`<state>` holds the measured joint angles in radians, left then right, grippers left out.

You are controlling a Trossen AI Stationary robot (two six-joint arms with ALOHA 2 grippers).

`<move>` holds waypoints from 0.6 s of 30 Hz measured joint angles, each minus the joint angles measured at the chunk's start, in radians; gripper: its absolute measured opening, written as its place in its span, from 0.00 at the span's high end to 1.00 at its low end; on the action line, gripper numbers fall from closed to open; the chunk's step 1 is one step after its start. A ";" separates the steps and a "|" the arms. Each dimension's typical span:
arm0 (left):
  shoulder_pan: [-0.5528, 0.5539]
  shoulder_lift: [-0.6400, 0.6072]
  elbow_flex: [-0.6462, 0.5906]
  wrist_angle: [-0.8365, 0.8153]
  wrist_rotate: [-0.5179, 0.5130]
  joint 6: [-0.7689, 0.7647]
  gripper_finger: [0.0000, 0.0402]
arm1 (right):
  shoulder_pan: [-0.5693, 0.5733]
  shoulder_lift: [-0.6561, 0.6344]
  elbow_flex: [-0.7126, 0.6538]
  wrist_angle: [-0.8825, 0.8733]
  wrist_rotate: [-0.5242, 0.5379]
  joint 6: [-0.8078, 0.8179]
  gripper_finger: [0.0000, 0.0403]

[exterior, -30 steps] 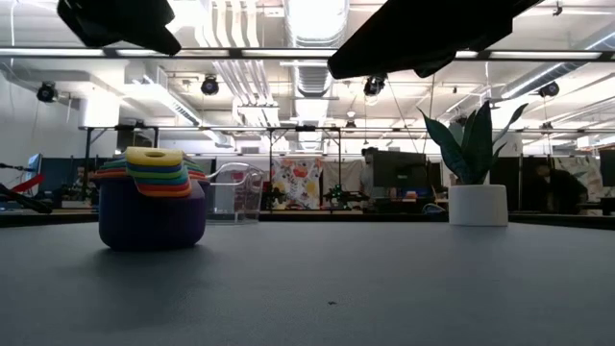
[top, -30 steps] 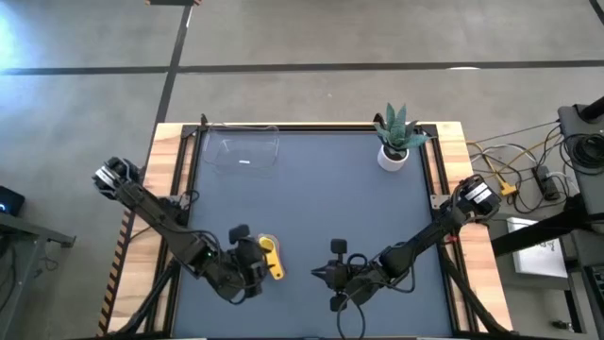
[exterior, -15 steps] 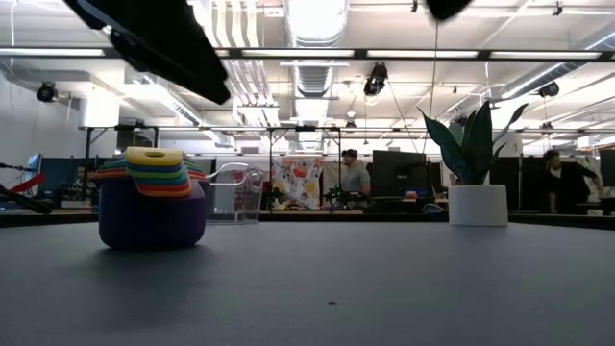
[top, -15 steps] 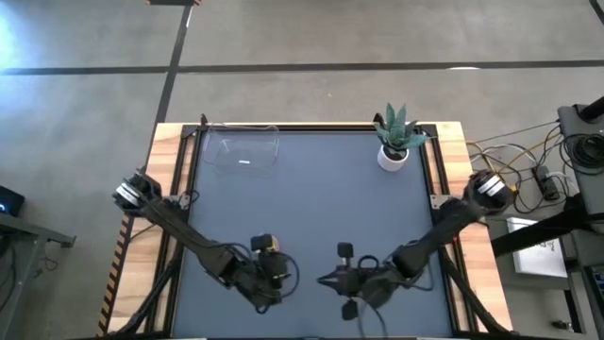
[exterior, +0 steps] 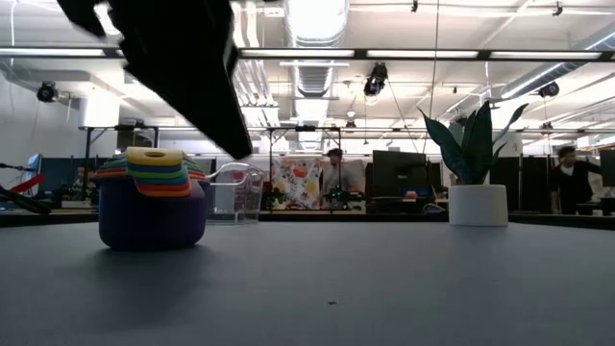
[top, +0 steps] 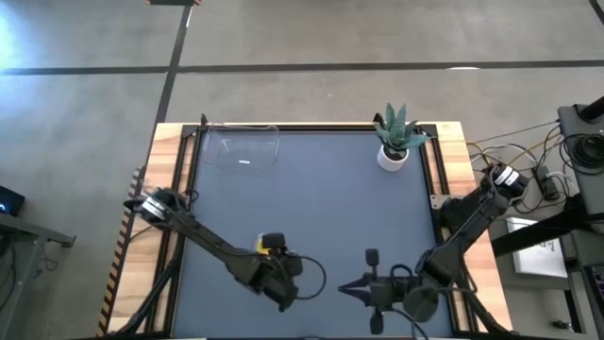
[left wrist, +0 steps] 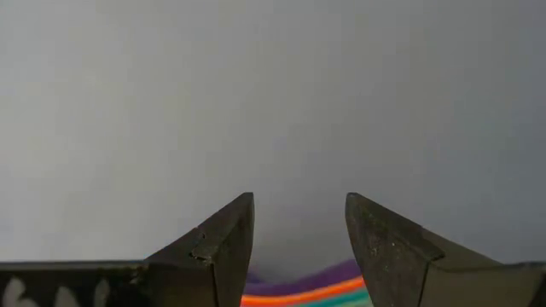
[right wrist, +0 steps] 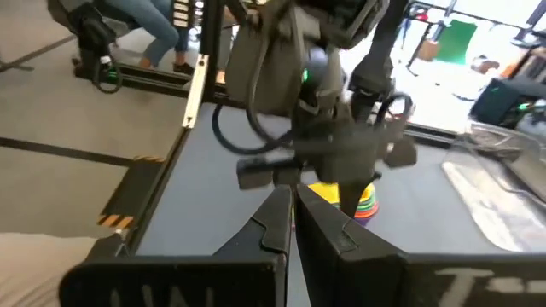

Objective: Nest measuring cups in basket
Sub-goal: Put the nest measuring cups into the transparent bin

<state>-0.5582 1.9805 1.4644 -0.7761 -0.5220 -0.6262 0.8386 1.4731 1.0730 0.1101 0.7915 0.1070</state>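
Note:
The measuring cups (exterior: 154,197) stand nested in one stack on the dark table near its front, purple at the bottom and yellow on top; the stack's base rests on the table. From above only the yellow top (top: 275,247) shows beside my left gripper (top: 286,276). That gripper (left wrist: 299,239) is open and points steeply down, its fingers over the cups' coloured rims (left wrist: 316,294) and apart from them. My right gripper (right wrist: 293,217) is shut and bare, to the right of the stack (top: 347,286) and raised. The clear basket (top: 243,151) stands at the far left.
A white pot with a spiky green plant (top: 394,142) stands at the far right of the table. Between the basket, the pot and the arms lies bare dark tabletop (top: 321,198). People move about in the room behind the table.
My left gripper has moved toward the table's right edge and sunk, tipping further down over the stack of cups, still open. My right gripper has risen and drawn off toward the right and near edges, still shut. The cups have stayed in place.

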 joint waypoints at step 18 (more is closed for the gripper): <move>-0.029 0.039 -0.004 -0.160 0.131 -0.011 0.58 | 0.012 0.000 -0.001 -0.002 0.048 -0.016 0.98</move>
<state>-0.5874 2.0192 1.4607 -0.9357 -0.3908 -0.6368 0.8505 1.4731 1.0721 0.1081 0.8398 0.0911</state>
